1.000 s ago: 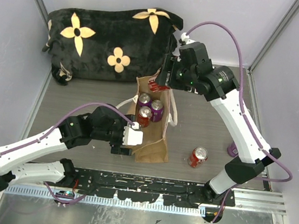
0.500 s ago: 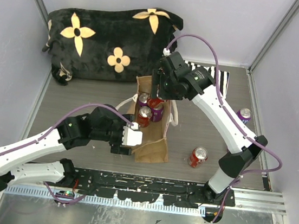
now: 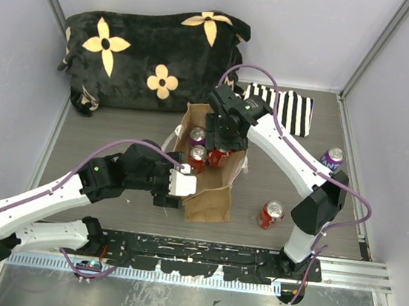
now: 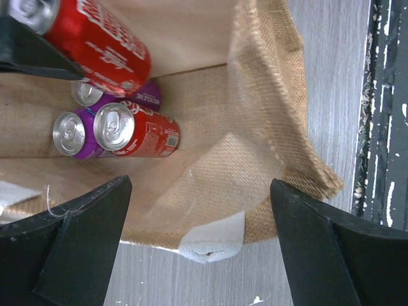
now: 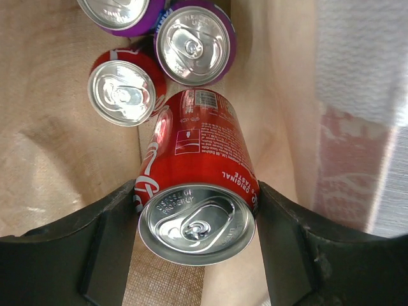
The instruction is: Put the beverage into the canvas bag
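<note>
The beverage can [image 5: 197, 191], red with a silver top, is clamped by its sides between the two fingers of the right tool [image 5: 197, 237]. It hangs tilted inside the open mouth of the canvas bag [image 3: 209, 202], which stands in the middle of the top view. Below it, on the bag's floor, stand three upright cans: a small red can [image 5: 124, 92] and two purple cans [image 5: 194, 41] packed close together. Whether the held can touches them cannot be told. The left tool [image 4: 201, 185] sits at the bag's near end, at its lower left in the top view. Its jaws are spread wide and hold nothing, one finger over the bag's inside and the other outside its woven wall. The bag rests on the grey worktop [image 3: 117, 135]. A loose red can [image 3: 271, 213] lies to the bag's lower right, and a lone purple can [image 3: 331, 158] stands near the right edge. A striped cloth [image 3: 281, 106] lies to the upper right, and a black flowered blanket [image 3: 149, 57] fills the upper left.
</note>
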Available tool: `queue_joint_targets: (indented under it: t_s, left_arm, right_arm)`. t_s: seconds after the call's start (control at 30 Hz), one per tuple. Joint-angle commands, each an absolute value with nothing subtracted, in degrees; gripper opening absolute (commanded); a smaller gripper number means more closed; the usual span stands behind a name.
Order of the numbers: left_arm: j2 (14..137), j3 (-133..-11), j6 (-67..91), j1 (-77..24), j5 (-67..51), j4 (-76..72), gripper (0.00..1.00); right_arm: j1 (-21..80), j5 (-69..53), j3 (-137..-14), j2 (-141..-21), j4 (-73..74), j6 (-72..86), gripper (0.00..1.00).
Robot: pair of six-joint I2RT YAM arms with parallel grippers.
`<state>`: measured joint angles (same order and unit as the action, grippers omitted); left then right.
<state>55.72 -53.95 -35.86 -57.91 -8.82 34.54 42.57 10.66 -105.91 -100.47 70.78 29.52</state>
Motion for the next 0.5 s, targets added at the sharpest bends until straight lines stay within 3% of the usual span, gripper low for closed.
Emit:
queue_joint_targets:
  t_s: [0.0, 0.47]
  left_arm:
    - [56.69, -56.23, -36.5, -58.11, -7.14, 32.96, 0.98]
    - [56.26, -55.31, -36.08, -58.11, -7.25, 32.85, 0.98]
  right_arm:
    - [42.96, 11.89, -105.16, -99.95, 67.28, 29.72, 0.01]
    - [42.95, 11.69, -97.47, -102.06, 61.05, 29.52, 0.01]
